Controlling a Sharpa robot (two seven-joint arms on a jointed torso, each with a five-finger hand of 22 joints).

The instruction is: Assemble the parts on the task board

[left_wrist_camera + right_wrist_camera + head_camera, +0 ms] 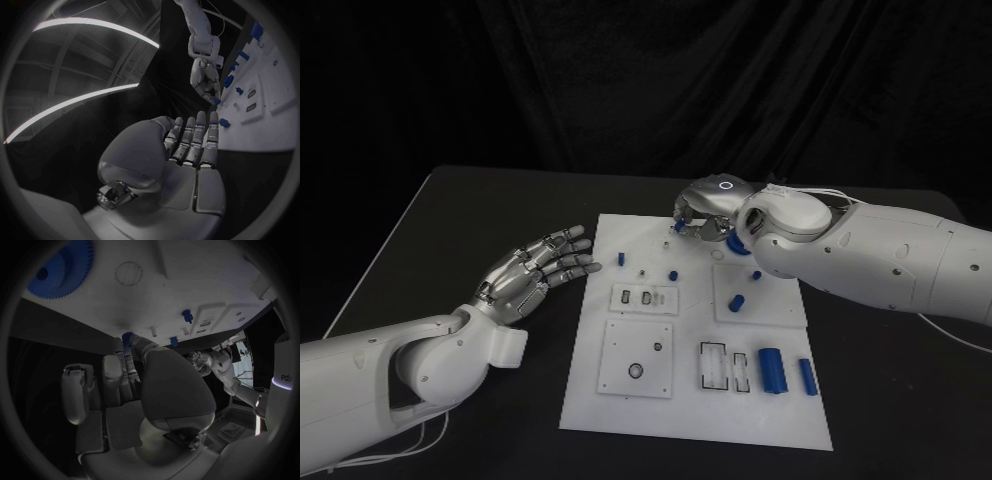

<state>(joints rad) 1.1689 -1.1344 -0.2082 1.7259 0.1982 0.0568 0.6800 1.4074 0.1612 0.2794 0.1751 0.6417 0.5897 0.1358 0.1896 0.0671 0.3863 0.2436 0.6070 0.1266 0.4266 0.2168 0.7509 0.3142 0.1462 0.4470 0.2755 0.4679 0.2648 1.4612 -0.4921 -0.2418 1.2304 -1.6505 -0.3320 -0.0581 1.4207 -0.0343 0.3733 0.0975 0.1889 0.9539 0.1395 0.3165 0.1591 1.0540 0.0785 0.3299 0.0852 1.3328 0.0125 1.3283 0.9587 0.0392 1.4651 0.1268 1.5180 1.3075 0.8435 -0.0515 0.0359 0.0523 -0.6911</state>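
Right hand [708,213] is over the far edge of the white rectangular task board [697,400], fingertips pinching a small blue toothed part [127,337]. Left hand [531,270] hovers beside the board's left edge, fingers straight and spread, holding nothing. Two blue cylindrical parts [773,371] lie at the board's near right corner. The board rests on the black counter [473,210].
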